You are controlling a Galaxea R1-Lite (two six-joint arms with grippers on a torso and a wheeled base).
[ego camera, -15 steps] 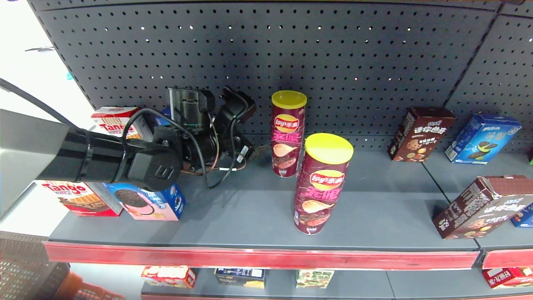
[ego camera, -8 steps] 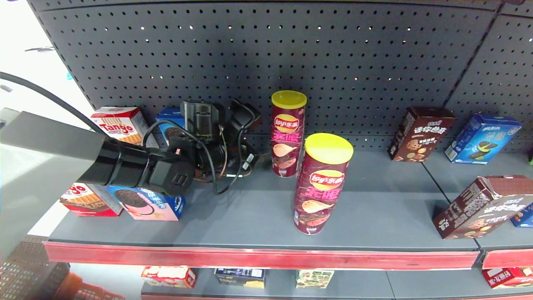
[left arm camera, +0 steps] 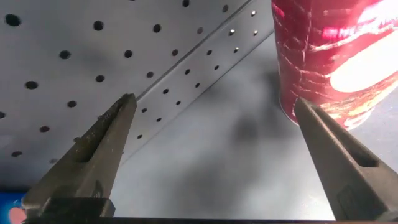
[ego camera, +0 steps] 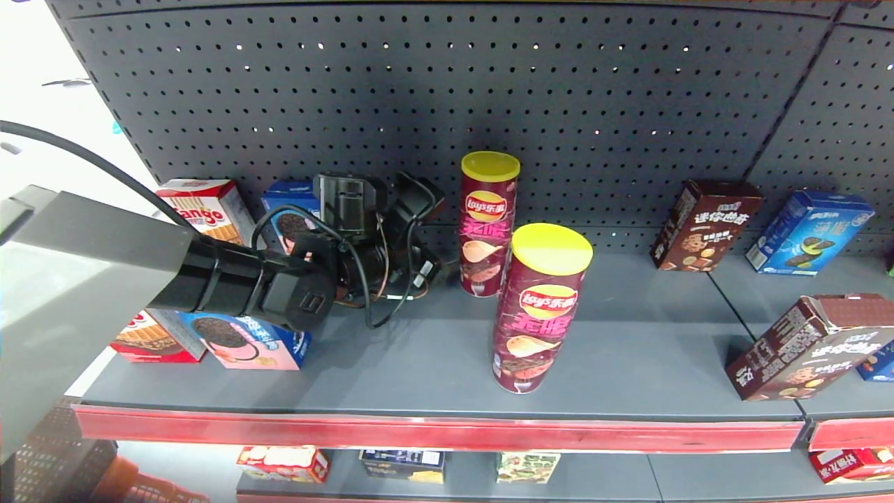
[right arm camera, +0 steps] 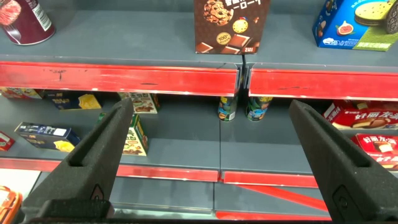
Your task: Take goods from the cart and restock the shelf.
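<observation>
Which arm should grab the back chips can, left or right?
Left, probably. The left gripper sits open over the shelf beside the back chips can; the right gripper hangs out front, facing lower shelves.

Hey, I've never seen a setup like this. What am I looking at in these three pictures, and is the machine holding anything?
This is a two-armed robot restocking a shop shelf. The wide picture comes from a camera on its head, looking down at the grey shelf. Two tall chip cans with yellow lids stand upright on it, the rear can near the pegboard and the front can nearer the edge, with snack boxes to both sides. The other two pictures come from cameras on the wrists. In one, the left pincer is open and empty, the rear can close by one finger. In the other, the right pincer is also open and empty, facing red shelf rails.
</observation>
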